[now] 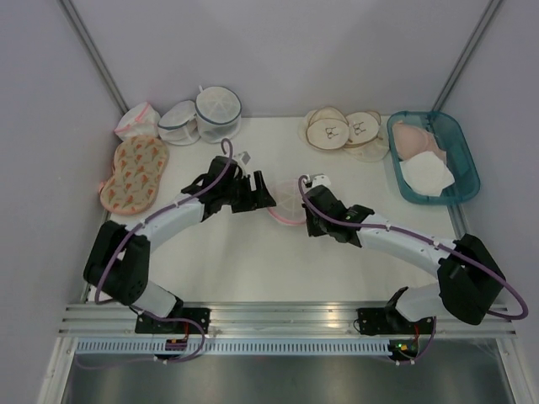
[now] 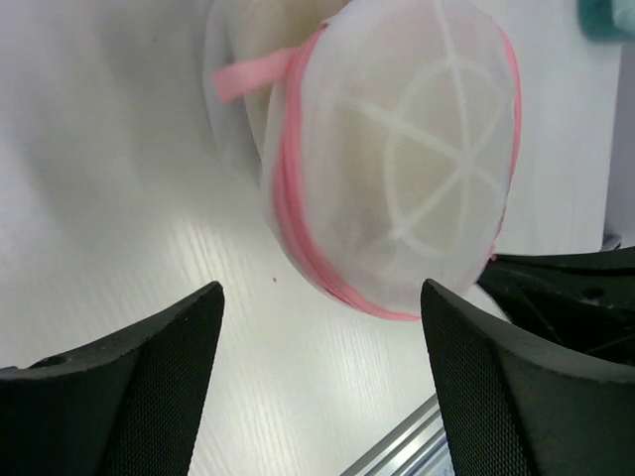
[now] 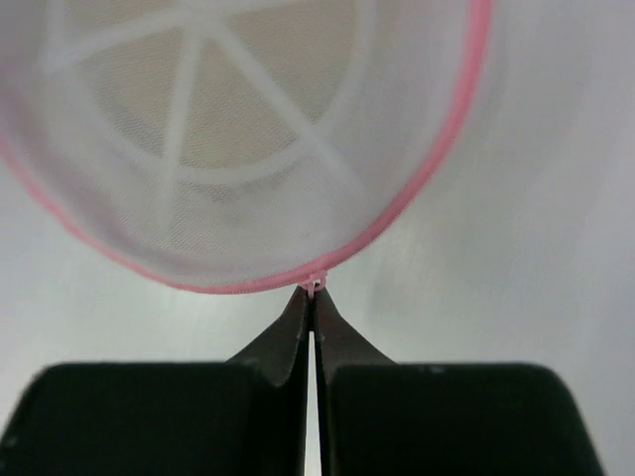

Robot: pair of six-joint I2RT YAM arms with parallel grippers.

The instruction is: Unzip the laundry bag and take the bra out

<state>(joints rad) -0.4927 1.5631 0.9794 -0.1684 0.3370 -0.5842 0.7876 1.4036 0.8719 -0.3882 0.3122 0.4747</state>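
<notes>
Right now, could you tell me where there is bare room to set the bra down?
Bare table lies between the laundry bag and the near edge, and at the back between the grey-rimmed mesh bags and the beige cups. Crowded: the back left corner, the teal tray, and around the left tool and right tool.

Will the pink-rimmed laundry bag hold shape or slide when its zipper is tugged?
The laundry bag probably keeps its dome: white ribs show through the mesh. It looks light and sits on a smooth table, so it may slide toward the right gripper, shut on its pink rim, unless the open left gripper steadies it.
</notes>
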